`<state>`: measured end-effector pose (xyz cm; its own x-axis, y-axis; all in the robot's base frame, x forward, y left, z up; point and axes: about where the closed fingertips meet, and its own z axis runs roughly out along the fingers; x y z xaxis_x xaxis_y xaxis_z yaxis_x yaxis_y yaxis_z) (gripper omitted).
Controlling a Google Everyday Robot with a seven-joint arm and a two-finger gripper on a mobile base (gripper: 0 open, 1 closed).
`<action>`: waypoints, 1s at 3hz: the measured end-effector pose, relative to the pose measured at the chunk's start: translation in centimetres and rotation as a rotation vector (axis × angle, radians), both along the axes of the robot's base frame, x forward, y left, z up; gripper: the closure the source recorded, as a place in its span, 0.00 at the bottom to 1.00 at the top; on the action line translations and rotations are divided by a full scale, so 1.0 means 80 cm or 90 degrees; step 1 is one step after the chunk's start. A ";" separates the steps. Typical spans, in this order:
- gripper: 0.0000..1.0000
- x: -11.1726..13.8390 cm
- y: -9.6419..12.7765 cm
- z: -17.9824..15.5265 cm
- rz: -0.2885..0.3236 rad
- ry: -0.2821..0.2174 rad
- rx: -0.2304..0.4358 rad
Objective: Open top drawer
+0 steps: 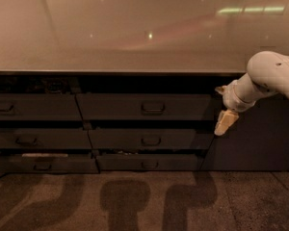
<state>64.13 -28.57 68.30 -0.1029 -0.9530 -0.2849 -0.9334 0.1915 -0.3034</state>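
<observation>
The top drawer (111,107) is the widest dark grey front, just under the countertop, with a small loop handle (153,108) at its centre. None of its interior shows. My gripper (225,121) hangs on the white arm (269,78) that comes in from the right edge. It points down, just right of the drawer's right end and at about the height of the drawer's lower edge. It is well to the right of the handle and holds nothing that I can see.
A broad, glossy beige countertop (135,32) overhangs the drawers. Narrower grey drawer fronts sit below (144,139) and to the left (33,107). A plain dark panel (255,143) is at the right. The speckled floor (135,201) carries the arm's shadows.
</observation>
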 end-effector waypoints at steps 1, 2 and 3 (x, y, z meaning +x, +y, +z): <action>0.00 -0.004 0.017 -0.002 0.074 0.025 0.075; 0.00 -0.005 0.022 0.002 0.092 0.030 0.079; 0.00 -0.005 0.022 0.001 0.092 0.031 0.079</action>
